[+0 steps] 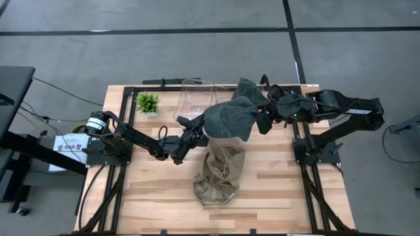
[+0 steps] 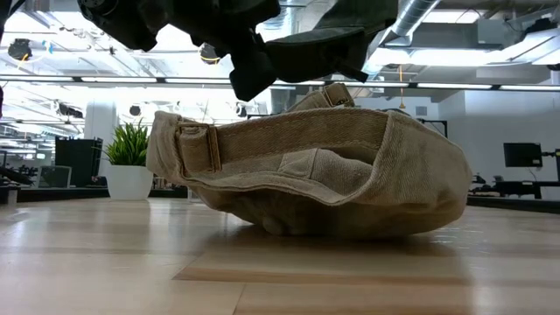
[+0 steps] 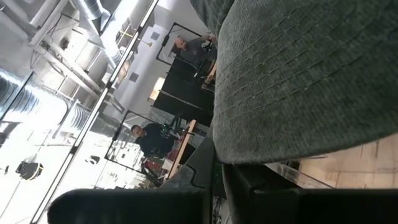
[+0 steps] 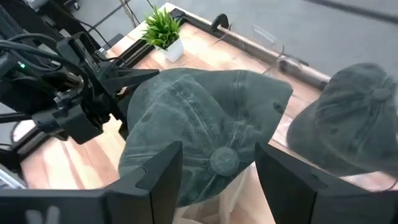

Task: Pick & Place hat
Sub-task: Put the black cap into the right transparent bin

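Three hats showing: tan hat [image 1: 220,172] lying on desk [image 1: 282,190]; dark hat [image 4: 205,134] hanging from clamped left pincer [image 1: 195,130]; second dark hat [image 4: 357,121] (beside clear container [image 1: 193,98]). Right pincer [image 4: 214,171] standing open over held hat.

The grey hat [image 1: 230,118] hides my left pincer's [image 1: 197,128] tips from above. The low view crops the tan hat's [image 2: 332,175] surroundings; people beyond the table are out of its frame.
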